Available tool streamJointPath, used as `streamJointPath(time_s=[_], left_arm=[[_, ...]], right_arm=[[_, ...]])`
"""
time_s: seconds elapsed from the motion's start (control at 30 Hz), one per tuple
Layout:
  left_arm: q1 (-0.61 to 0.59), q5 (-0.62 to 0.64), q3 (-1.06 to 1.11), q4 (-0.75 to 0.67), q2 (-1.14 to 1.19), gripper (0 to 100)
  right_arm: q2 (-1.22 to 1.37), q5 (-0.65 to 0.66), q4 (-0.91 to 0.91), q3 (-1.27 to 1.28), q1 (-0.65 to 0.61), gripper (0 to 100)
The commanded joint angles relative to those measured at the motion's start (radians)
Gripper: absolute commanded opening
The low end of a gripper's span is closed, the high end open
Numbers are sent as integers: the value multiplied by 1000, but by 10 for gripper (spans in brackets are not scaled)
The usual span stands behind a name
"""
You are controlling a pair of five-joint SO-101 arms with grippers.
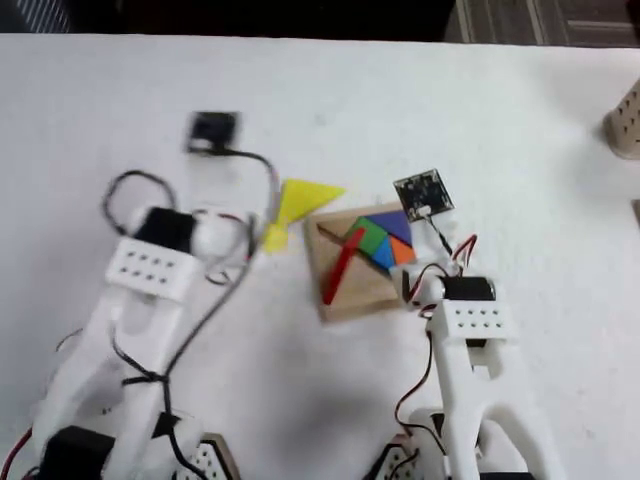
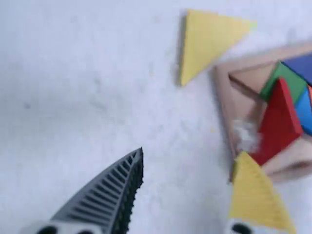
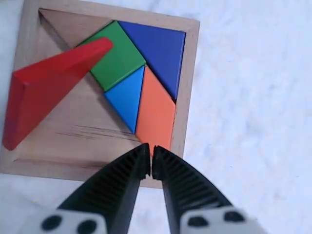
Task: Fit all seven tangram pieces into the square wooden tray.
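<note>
nearest us the right hand (image 3: 150,158) hung nearly shut and empty at the tray's (image 3: 191,73) edge, the left hand (image 2: 190,155) gaped wide and empty, and we judged the job part done: five pieces (image 3: 156,48) seated flat, the red triangle (image 3: 44,97) tilted and unseated, the yellow triangle (image 1: 303,198) out on the tabletop (image 1: 500,120) just beside the tray.

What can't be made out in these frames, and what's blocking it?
Tray floor under the tilted red triangle: covered by it, right wrist view.
Tray's far half: cut off by the frame edge, left wrist view.
Beige holed object: cut off by the frame edge, high view.
</note>
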Motion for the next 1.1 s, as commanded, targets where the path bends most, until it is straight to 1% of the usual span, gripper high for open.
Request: streamJointPath(time_s=[0.0,0.03,0.1,0.17,0.23,0.3,0.37,0.43,0.5,0.57,0.67,0.8,0.93,1.0,1.07], left_arm=[[-122,-6,11,-130,-41,55],[-139,-6,25,-161,-28,7],[-174,-2,51,-232,15,55],[-214,60,60,-311,77,54],[-239,149,58,-387,165,22],[-240,196,44,-454,259,24],[-242,183,-6,-474,341,23],[-246,178,-71,-454,418,23],[-246,178,-124,-434,484,23],[-248,178,-173,-410,535,23],[-259,178,-238,-368,596,23],[-265,170,-282,-344,638,23],[-263,115,-288,-350,644,23],[-263,114,-288,-351,644,23],[-263,110,-288,-351,645,23]], right_arm=[[-42,0,12,-9,12,20],[-42,3,13,-11,12,20],[-47,3,16,-18,13,20],[-58,2,47,-44,28,19],[-76,2,136,-117,38,19],[-91,-2,248,-213,35,19],[-96,-23,334,-319,2,19],[-85,-63,384,-410,-47,19],[-67,-92,401,-457,-130,19],[-42,-115,383,-470,-223,19],[7,-163,294,-465,-344,21],[120,-195,150,-470,-444,22],[262,-190,-5,-471,-486,22],[323,-190,-50,-471,-475,22],[369,-190,-54,-471,-446,22]])
